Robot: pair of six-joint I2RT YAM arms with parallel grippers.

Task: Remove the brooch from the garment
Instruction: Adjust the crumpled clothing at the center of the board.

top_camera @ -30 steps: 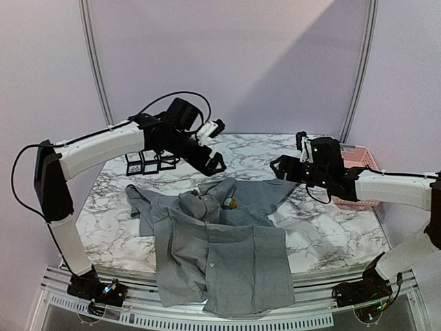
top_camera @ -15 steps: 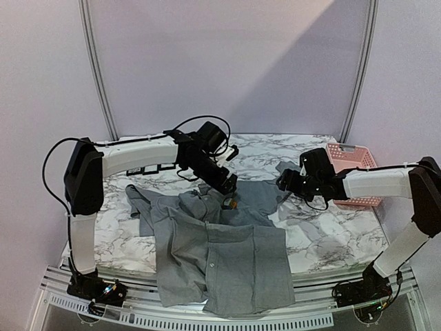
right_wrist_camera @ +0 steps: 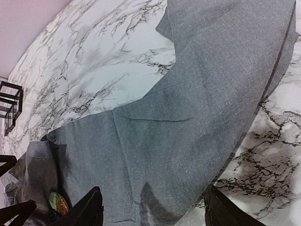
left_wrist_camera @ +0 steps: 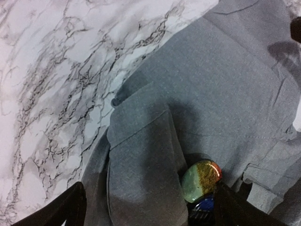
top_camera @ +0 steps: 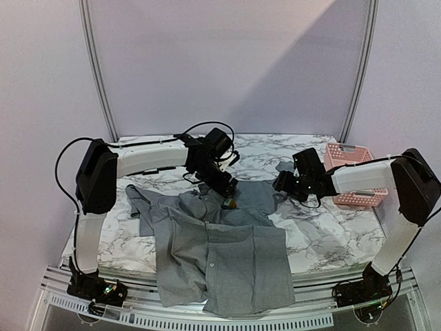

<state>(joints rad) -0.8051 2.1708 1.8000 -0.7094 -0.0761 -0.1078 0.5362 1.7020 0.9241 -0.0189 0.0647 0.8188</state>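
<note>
The grey garment (top_camera: 227, 255) lies spread on the marble table, collar end toward the back. The brooch (top_camera: 232, 202) is an oval of green, gold and red with a blue part below it, sitting on the upper chest by a fold. My left gripper (top_camera: 229, 186) hovers low over it, open. In the left wrist view the brooch (left_wrist_camera: 201, 180) lies just inside the right finger of that gripper (left_wrist_camera: 150, 212), untouched. My right gripper (top_camera: 280, 183) is open above the garment's (right_wrist_camera: 197, 108) right edge. The brooch (right_wrist_camera: 58, 203) shows far left of it (right_wrist_camera: 153, 212).
A pink basket (top_camera: 351, 176) stands at the back right beside the right arm. Black cube frames (top_camera: 148, 169) sit at the back left behind the left arm, also seen as a black frame (right_wrist_camera: 9, 106). Bare marble table (top_camera: 331, 234) surrounds the shirt.
Both arms have come down toward the shirt. The left gripper dropped from high at the back onto the brooch area. The right gripper moved down to the shirt's right edge.
</note>
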